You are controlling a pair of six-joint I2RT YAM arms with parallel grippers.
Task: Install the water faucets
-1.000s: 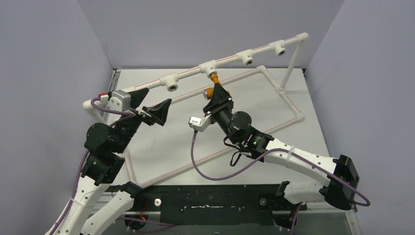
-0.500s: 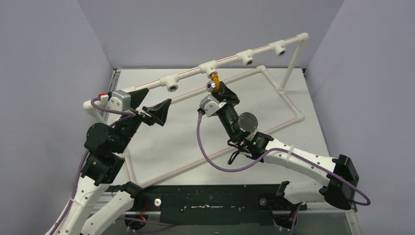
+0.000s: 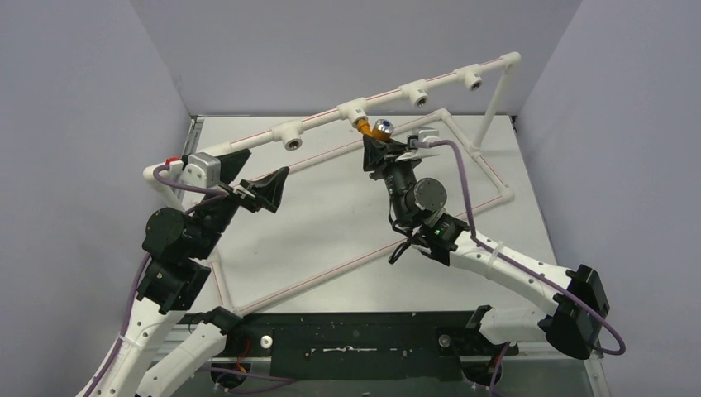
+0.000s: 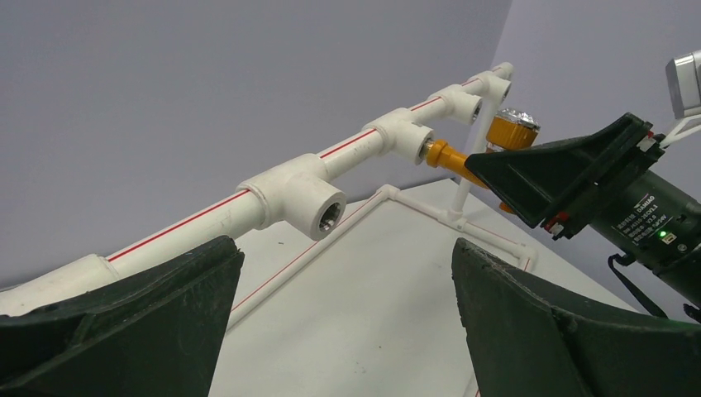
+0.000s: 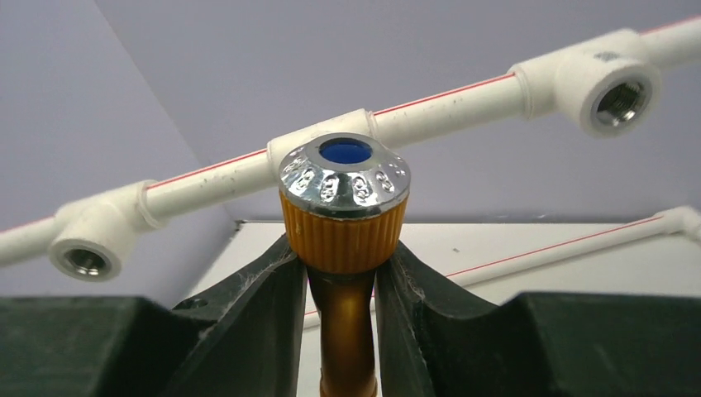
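Faucet (image 3: pixel 374 128) of orange brass juts from the second tee socket (image 3: pixel 354 112) from the left on a raised white pipe rail (image 3: pixel 322 126), above the middle of the tabletop's (image 3: pixel 314 223) far edge. The left wrist camera shows its hexagonal inlet end meeting the socket mouth; how deep it sits in the thread cannot be told. Its silvery round cap (image 3: pixel 381 126), blue at the centre, lies just to the right of that socket.

The right hand (image 3: pixel 382 151) pinches the tap's body just under the ribbed orange collar, one black finger pressed against each side, with the arm reaching in from the near right corner.

Three more tee sockets (image 3: pixel 416 95) line the rail, one toward the left edge and two toward the far right corner, their threaded mouths facing the near edge.

The left hand (image 3: pixel 258 175) hangs above the tabletop near the left edge, its fingers spread wide apart, just short of the leftmost socket and well apart from the tap.

A low white pipe frame (image 3: pixel 496 186) with a red stripe lies flat on the tabletop, running along the far and right edges. A purple cable (image 3: pixel 463 190) loops over the right arm.
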